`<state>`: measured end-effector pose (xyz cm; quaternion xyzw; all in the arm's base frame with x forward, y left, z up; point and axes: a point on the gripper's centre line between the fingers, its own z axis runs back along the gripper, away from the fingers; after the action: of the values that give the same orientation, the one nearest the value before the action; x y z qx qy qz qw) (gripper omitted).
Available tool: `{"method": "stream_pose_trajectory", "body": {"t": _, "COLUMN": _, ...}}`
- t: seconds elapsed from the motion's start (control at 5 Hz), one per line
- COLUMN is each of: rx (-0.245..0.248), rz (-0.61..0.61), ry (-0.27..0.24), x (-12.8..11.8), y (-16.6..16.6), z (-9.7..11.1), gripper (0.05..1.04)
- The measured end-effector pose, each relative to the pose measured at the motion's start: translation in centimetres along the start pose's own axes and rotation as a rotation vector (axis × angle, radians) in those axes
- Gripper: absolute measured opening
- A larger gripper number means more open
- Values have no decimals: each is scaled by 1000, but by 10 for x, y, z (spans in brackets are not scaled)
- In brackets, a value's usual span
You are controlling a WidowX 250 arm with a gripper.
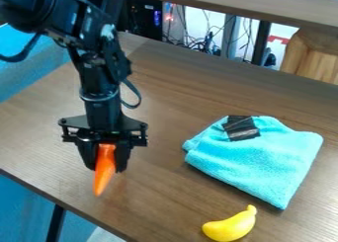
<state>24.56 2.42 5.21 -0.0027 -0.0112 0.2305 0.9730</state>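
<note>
left of centre in the frame, a black gripper hangs over a brown wooden table, its jaws clasping an orange toy carrot by its thick upper part, the narrow tip slanting down. the carrot looks light and fairly stiff, likely smooth enough to slip or swivel; the thick part seems the surest hold, the taper a poorer one. a folded turquoise cloth with a black patch lies at right, a yellow toy banana near the bottom edge.

The camera slants down at the table
</note>
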Motion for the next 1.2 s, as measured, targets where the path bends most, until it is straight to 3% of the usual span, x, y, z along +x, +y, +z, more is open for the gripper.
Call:
{"method": "stream_pose_trajectory", "body": {"t": 0.4, "rx": 28, "rz": 52, "ry": -37, "x": -14, "y": -4, "z": -7, "gripper": 574}}
{"method": "stream_pose_trajectory", "body": {"t": 0.6, "rx": 49, "rz": 70, "ry": -80, "x": -13, "y": -13, "z": -8, "gripper": 574}}
{"method": "stream_pose_trajectory", "body": {"t": 1.0, "rx": 81, "rz": 166, "ry": -101, "x": -14, "y": -23, "z": -29, "gripper": 574}}
{"method": "stream_pose_trajectory", "body": {"t": 1.2, "rx": 74, "rz": 257, "ry": -132, "x": -4, "y": -33, "z": -32, "gripper": 574}}
